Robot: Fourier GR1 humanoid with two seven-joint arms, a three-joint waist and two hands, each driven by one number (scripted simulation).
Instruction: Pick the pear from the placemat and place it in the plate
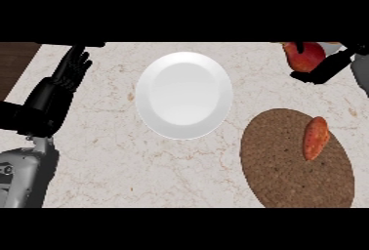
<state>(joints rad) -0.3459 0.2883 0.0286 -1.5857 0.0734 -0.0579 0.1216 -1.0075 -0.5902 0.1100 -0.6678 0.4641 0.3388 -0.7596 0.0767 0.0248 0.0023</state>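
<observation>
Counter (108,161): pale veined stone, fills nearly the whole view. Dark brown strip shows past its edge at the upper left corner. Widest bare stretch is lower centre and lower left, between the left arm and the mat.

Placemat (288,171): round, brown, woven, lower right, running toward the view's bottom and right edges. Narrow strip of counter separates it from the plate.

Plate (184,95): white, centre, nothing in it. Bare counter all round the rim.

Left hand (65,78): far left, fingers straight and pointing up, holding nothing, resting well apart from the plate.

Right hand (328,65): upper right corner, partly cut by the view's edge, fingers curled round the pear.

Orange-red oblong item (316,138): lies on the mat's upper right part, long axis roughly up-down. Can't tell what it is.

Pear (304,54): red, in the right hand's grasp at the top right edge, off the mat, well apart from the plate's right rim.
</observation>
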